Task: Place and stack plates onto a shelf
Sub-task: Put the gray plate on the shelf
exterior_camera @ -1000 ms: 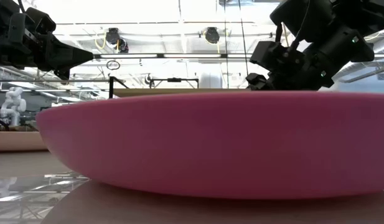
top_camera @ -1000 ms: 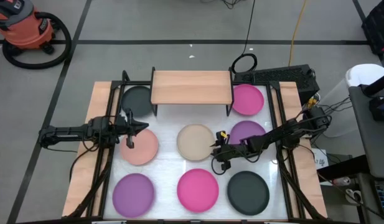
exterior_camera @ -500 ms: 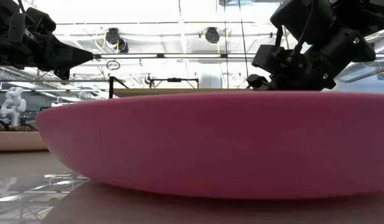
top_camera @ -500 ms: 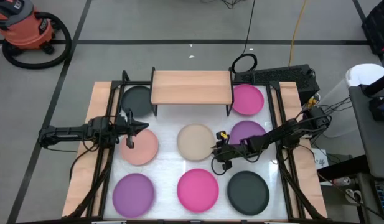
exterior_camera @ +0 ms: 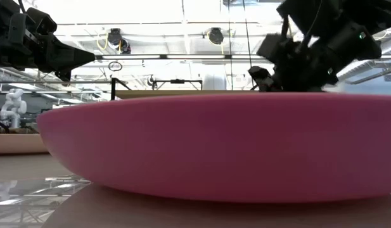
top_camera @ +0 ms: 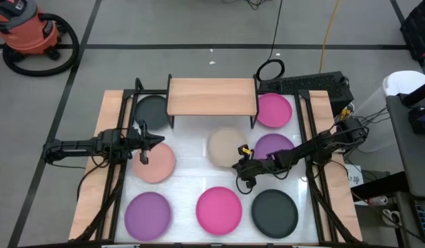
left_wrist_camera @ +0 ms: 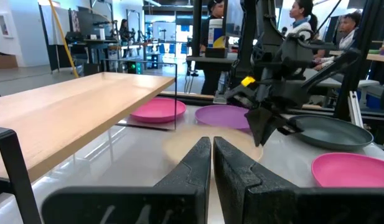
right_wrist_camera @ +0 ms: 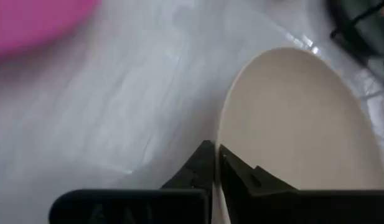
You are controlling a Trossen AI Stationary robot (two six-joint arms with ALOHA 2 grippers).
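My right gripper (top_camera: 238, 164) is shut on the beige plate (top_camera: 226, 146), which is at mid-table, just near of the shelf (top_camera: 212, 96). My left gripper (top_camera: 156, 140) is shut and empty, in the air over the far edge of the salmon plate (top_camera: 156, 164). On the table lie a black plate (top_camera: 150, 110) partly under the shelf, a magenta plate (top_camera: 274, 110), a purple plate (top_camera: 274, 145) under the right arm, and along the near edge a purple (top_camera: 147, 212), a magenta (top_camera: 219, 209) and a black plate (top_camera: 274, 212). My right gripper pinches the beige plate's rim (right_wrist_camera: 220, 134) between its two fingers, at the plate's near-right edge. The fingers come from the table's right side, slanting down. Whether the plate is clear of the table, I cannot tell.
The shelf's wooden top is bare and stands on black legs (top_camera: 170, 122) at the far middle. Black frame rails (top_camera: 116, 172) run along the table's left and right sides. In the low view, the near magenta plate (exterior_camera: 214, 145) blocks most of the table.
My right gripper has moved the beige plate toward the table's far edge and a little to the right, nearer the shelf. The gripper has closed on the rim. My left arm has kept still.
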